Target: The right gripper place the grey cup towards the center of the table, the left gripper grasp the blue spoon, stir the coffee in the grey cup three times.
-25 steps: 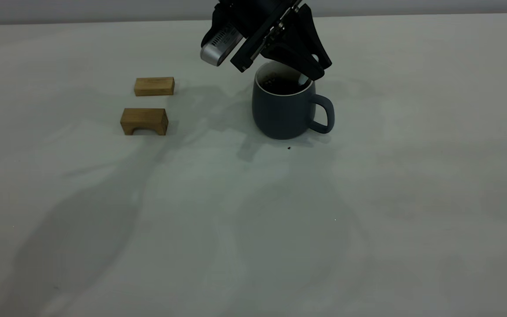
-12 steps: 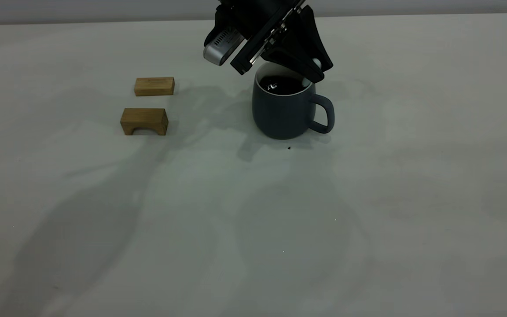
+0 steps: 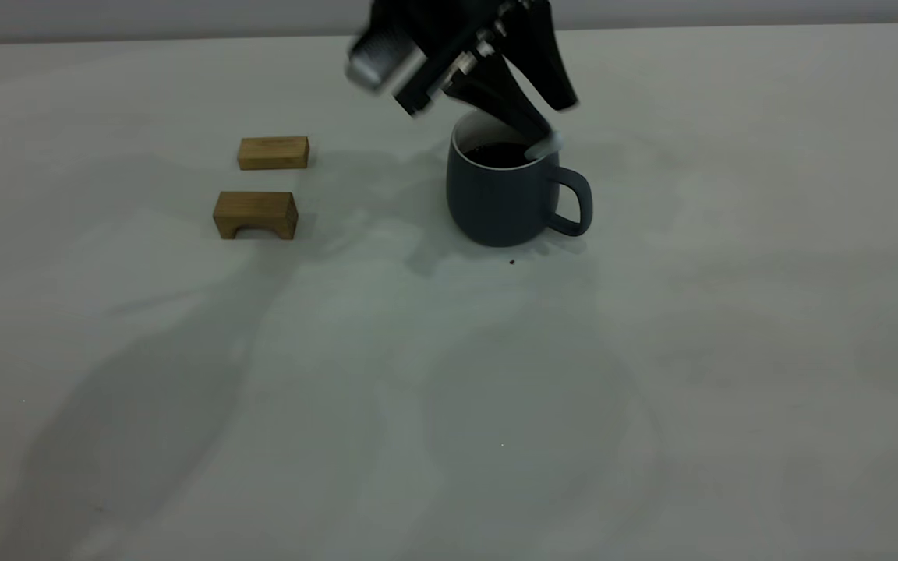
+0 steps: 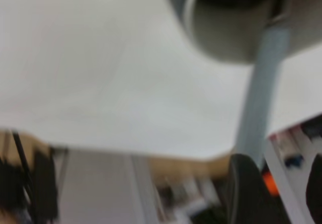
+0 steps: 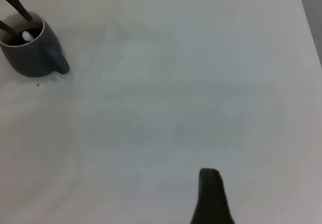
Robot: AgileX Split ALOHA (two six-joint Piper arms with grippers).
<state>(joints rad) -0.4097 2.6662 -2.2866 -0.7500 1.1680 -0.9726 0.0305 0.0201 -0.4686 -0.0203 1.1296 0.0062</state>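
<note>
The grey cup [image 3: 505, 201] stands on the table [image 3: 449, 374] back of centre, its handle to the right, with dark coffee [image 3: 496, 154] inside. My left gripper [image 3: 550, 117] hangs tilted over the cup, part open, letting go of the blue spoon [image 3: 544, 146], whose pale end shows at the rim on the handle side. In the left wrist view the pale blue handle [image 4: 261, 98] runs from the gripper [image 4: 279, 189] to the cup [image 4: 226, 38]. The right wrist view shows the cup [image 5: 32, 58] and spoon [image 5: 26, 35] far off. My right gripper [image 5: 211, 196] is parked well away from it.
Two wooden blocks lie left of the cup: a flat one [image 3: 273, 153] and an arched one [image 3: 256, 214]. A black speck [image 3: 511, 262] sits just in front of the cup. Bare table stretches in front and to the right.
The left gripper has swung and lifted slightly, blurred by motion. The spoon is still at the rim by the handle. The cup has not moved.
</note>
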